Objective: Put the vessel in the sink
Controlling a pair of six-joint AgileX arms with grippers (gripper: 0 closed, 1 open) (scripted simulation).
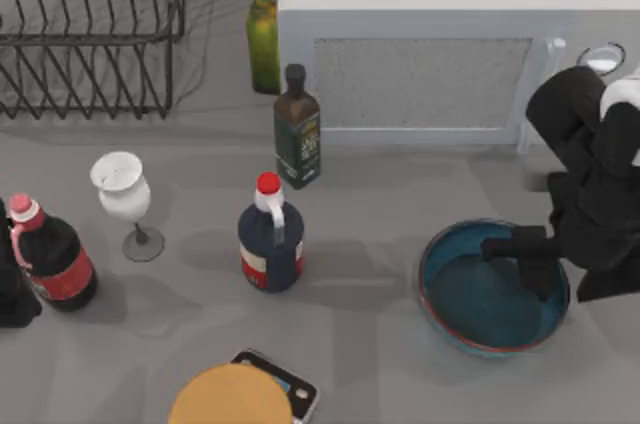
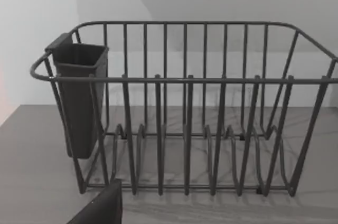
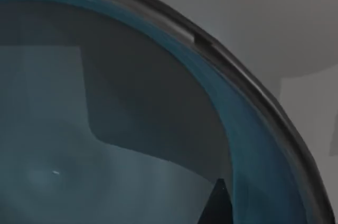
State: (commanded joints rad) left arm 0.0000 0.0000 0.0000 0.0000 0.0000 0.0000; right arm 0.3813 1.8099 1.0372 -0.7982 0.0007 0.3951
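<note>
The vessel [image 1: 470, 299] is a wide, shallow teal-blue bowl with a reddish-brown rim, resting on the table at the front right. My right gripper [image 1: 520, 266] reaches in from the right and hangs over the bowl's right half, open, with its two dark fingers spread apart. The right wrist view looks closely into the vessel [image 3: 105, 145], with its rim curving past and one fingertip [image 3: 216, 205] over the inside. My left gripper [image 1: 12, 299] is parked at the table's left edge. The sink is at the back right.
A wire dish rack [image 1: 90, 24] stands at the back left, with a cutlery holder [image 2: 79, 97] on the dish rack [image 2: 185, 113]. The white sink [image 1: 440, 34] fills the back right. A wine glass [image 1: 122, 189], cola bottle [image 1: 50, 259], jug [image 1: 270, 239], two bottles and a tan disc [image 1: 230, 396] lie between.
</note>
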